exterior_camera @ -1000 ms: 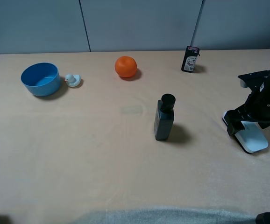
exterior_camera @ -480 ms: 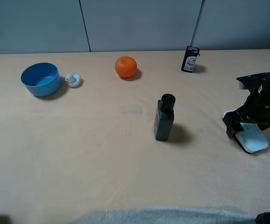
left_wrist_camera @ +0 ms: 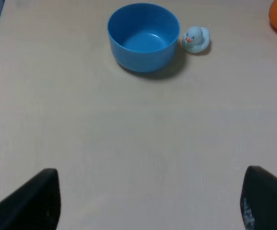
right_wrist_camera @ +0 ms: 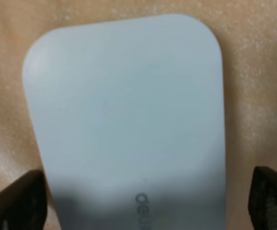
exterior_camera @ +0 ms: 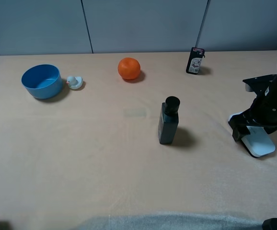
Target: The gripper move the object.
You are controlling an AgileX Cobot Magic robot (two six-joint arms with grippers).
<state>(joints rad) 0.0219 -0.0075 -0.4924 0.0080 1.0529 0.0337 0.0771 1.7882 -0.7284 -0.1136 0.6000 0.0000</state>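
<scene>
Object point(right_wrist_camera: 124, 115): white oblong block, 3 o'clock side of table point(exterior_camera: 105, 158). Right pincer point(right_wrist_camera: 143, 194): open, astride it, one gap visible. Handling: centre, close evenly across width

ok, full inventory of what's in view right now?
bowl: 1, blue, far left of table
toy duck: 1, white with orange beak, right beside bowl
orange: 1, orange, far middle
packet: 1, black, upright, far right
bottle: 1, dark, upright, centre
eraser-like block: 1, white, flat, near right edge
table: 1, beige, under everything
left end effector: 1, black, open, over bare table
right end effector: 1, black, open, straddling the block
</scene>
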